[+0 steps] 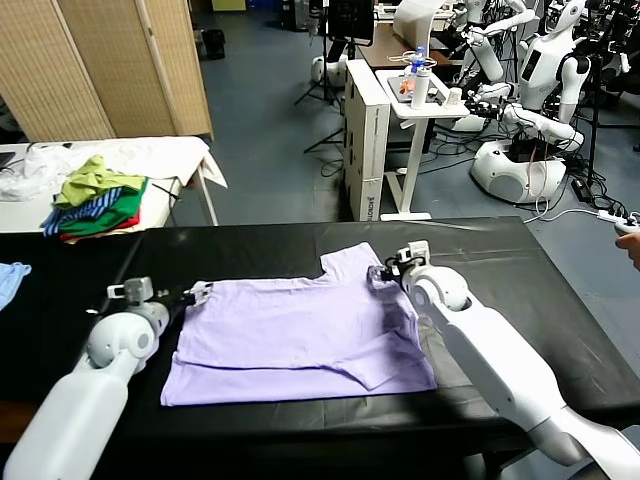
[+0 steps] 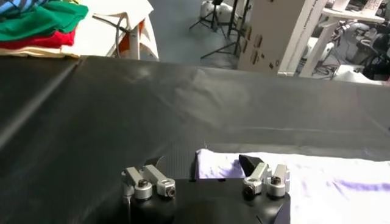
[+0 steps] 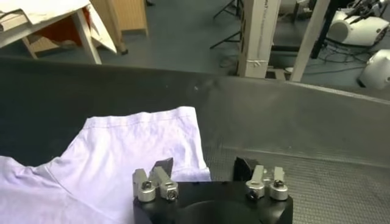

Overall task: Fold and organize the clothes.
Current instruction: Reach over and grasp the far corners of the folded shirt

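The clothes are one pale lavender T-shirt (image 1: 300,335) lying partly folded over on itself on the black table (image 1: 250,245). My left gripper (image 1: 195,293) sits low at the shirt's left upper corner. In the left wrist view this gripper (image 2: 202,163) is open, with the corner of the T-shirt (image 2: 329,182) lying between its jaws. My right gripper (image 1: 383,272) is down at the sleeve on the shirt's far right. The right wrist view shows it (image 3: 204,165) open too, straddling the edge of the T-shirt (image 3: 122,152).
A heap of green, blue-striped and red garments (image 1: 95,205) rests on a white side table at the far left. A light blue cloth (image 1: 10,280) lies at the table's left edge. Behind the table stand a white desk (image 1: 410,100) and other robots (image 1: 530,90).
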Controlling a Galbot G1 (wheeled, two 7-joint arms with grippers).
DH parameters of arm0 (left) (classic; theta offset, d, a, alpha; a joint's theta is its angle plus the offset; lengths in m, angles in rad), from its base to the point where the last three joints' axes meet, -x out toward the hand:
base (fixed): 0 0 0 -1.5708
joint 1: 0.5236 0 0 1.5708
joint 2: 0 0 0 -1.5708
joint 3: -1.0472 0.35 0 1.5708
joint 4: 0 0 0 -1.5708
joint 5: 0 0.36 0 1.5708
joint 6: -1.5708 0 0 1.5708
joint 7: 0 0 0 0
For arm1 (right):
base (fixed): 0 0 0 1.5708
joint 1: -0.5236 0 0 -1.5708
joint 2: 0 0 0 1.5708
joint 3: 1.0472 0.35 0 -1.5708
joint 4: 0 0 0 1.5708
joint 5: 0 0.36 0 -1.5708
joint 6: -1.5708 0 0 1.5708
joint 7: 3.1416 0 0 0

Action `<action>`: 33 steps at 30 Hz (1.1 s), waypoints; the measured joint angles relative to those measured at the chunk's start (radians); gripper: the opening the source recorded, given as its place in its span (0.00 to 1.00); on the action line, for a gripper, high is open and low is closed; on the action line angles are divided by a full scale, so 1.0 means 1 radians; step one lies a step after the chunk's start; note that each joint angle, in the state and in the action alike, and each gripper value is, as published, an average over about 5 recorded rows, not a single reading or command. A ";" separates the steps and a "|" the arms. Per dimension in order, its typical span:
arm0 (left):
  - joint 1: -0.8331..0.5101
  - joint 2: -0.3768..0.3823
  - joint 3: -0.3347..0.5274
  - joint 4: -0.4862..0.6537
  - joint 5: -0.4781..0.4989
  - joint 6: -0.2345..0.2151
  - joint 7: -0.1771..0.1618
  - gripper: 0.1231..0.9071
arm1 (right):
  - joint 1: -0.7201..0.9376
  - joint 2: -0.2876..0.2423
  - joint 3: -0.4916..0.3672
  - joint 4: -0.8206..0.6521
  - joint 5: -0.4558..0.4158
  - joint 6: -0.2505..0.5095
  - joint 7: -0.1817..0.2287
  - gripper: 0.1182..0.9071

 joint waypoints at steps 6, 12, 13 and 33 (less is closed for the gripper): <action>-0.003 -0.007 -0.001 0.003 -0.010 0.000 0.003 0.67 | 0.000 0.001 -0.002 -0.003 -0.001 0.000 -0.003 0.65; 0.006 -0.006 -0.001 -0.004 -0.010 0.001 0.008 0.26 | 0.002 0.004 -0.003 -0.008 -0.005 0.003 -0.008 0.29; 0.007 -0.005 -0.001 -0.005 -0.010 0.001 0.008 0.22 | 0.002 0.004 -0.003 -0.008 -0.006 0.004 -0.009 0.22; 0.041 0.022 -0.042 -0.085 -0.031 -0.005 -0.005 0.12 | -0.059 -0.049 0.057 0.123 -0.004 0.116 -0.046 0.04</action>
